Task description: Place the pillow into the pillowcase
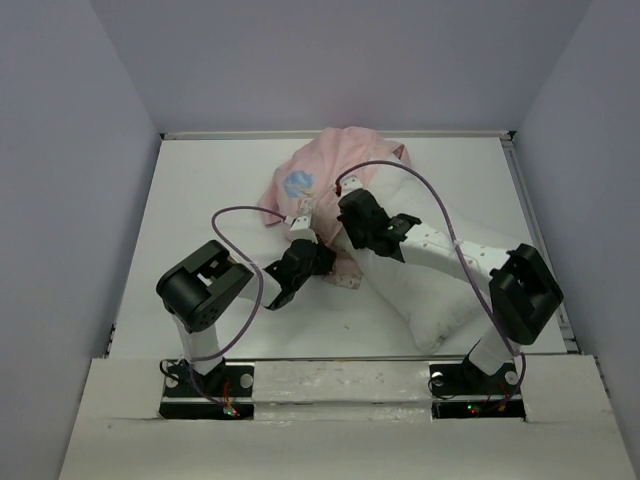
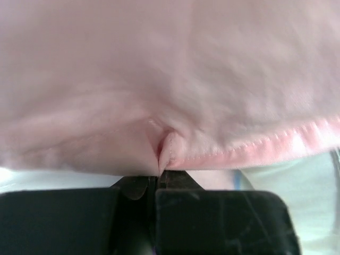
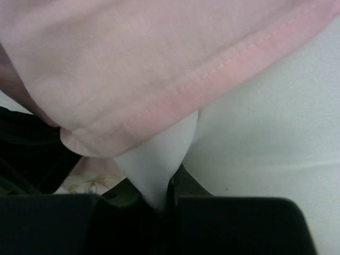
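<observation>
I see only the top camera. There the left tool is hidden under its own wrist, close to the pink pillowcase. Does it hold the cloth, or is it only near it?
Observer: It holds it. In the left wrist view the left tool is shut on a small fold of the pillowcase, right beside the hem.
Operator: And the right tool, does it pinch pink cloth too?
Observer: No. In the right wrist view the right tool is shut on a white fold of the pillow. The hem lies just over that fold and, as far as the view shows, is not between the fingers.
</observation>
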You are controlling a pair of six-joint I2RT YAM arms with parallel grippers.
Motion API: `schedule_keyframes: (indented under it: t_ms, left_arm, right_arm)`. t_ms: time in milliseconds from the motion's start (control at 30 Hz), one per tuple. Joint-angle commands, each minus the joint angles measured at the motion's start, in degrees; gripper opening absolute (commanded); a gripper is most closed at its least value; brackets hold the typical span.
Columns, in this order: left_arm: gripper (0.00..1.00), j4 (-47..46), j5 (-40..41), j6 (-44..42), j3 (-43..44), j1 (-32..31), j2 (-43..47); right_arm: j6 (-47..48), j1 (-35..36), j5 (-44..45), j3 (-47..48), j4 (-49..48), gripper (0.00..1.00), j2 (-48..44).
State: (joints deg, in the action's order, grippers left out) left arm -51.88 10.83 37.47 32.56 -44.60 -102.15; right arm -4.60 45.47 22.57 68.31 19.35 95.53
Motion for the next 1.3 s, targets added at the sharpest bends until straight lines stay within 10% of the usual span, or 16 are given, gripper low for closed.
schedule_keyframes:
  t_ms: [0, 300, 767, 800, 933, 1133, 1267]
  left_arm:
    - [0.0, -9.82, -6.24, 0.14, -1.88, -0.14, 4.23]
    - [0.0, -8.51, -22.94, 1.55, -3.82, -1.72, 19.08]
    - [0.0, -15.27, -42.48, 10.6, 1.91, -2.42, 27.62]
    - [0.05, -13.88, -41.34, 10.25, 1.38, -2.25, 27.7]
    - [0.76, -0.71, -34.05, 4.81, -0.04, -1.46, 32.51]
    - [0.98, 16.17, -31.66, 0.32, 4.7, -1.54, 42.2]
    - [0.99, 25.85, -33.85, -1.09, 11.03, -1.54, 47.91]
  right_arm:
    - [-10.59, -3.63, -5.96, 0.94, -9.59, 0.0, -6.13]
    - [-23.34, -9.79, -9.91, 7.61, -24.01, 0.0, -14.67]
    - [-30.46, -7.07, -4.38, 12.55, -24.36, 0.0, 5.73]
    - [-30.73, -7.07, -4.2, 11.15, -24.63, 0.0, 5.03]
    - [-29.77, -6.54, -2.36, 5.45, -26.56, 0.0, -1.12]
    - [-29.06, -6.54, -8.59, -1.33, -27.62, 0.04, -7.72]
    - [-27.66, -6.01, -11.22, -3.71, -26.31, 0.36, -9.65]
